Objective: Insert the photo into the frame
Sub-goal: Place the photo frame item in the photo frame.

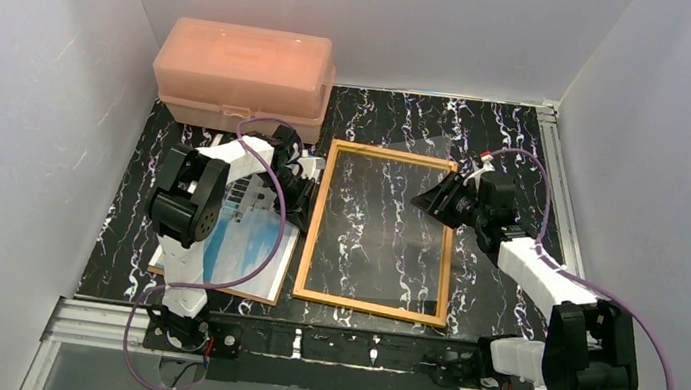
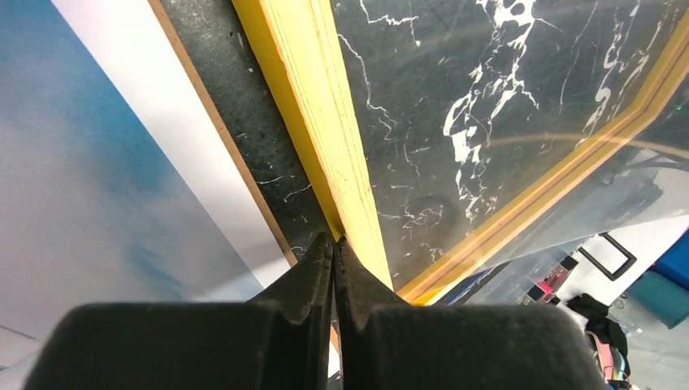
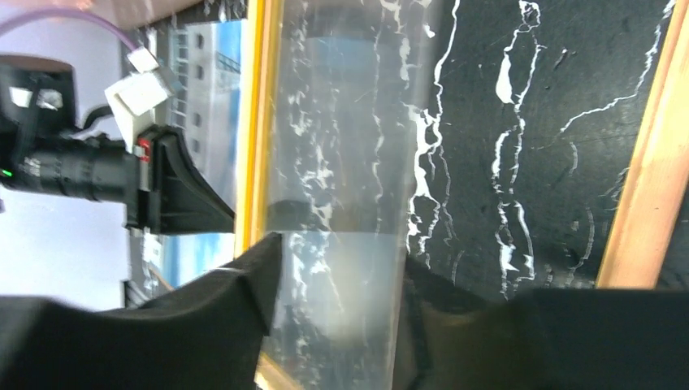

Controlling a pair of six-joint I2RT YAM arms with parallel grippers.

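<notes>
- Yellow frame [image 1: 316,221]: flat on the table [image 1: 392,115], mid-scene, with no photo in it (marble shows through).
- Photo [image 1: 248,253]: face up on the board [image 2: 216,122], just left of the frame and partly under the left arm.
- Step, as we judge it: readying the frame. The photo is not yet picked up.
- Next move, as we judge it: the right gripper must work the clear pane, while the photo stays where it is.
- Left gripper: fingers pressed together on nothing, tips down by the frame's outer edge, touching it or nearly so.
- Right gripper [image 3: 340,253]: fingers apart on either side of a clear pane [image 3: 341,122]; whether they pinch it we cannot tell.
</notes>
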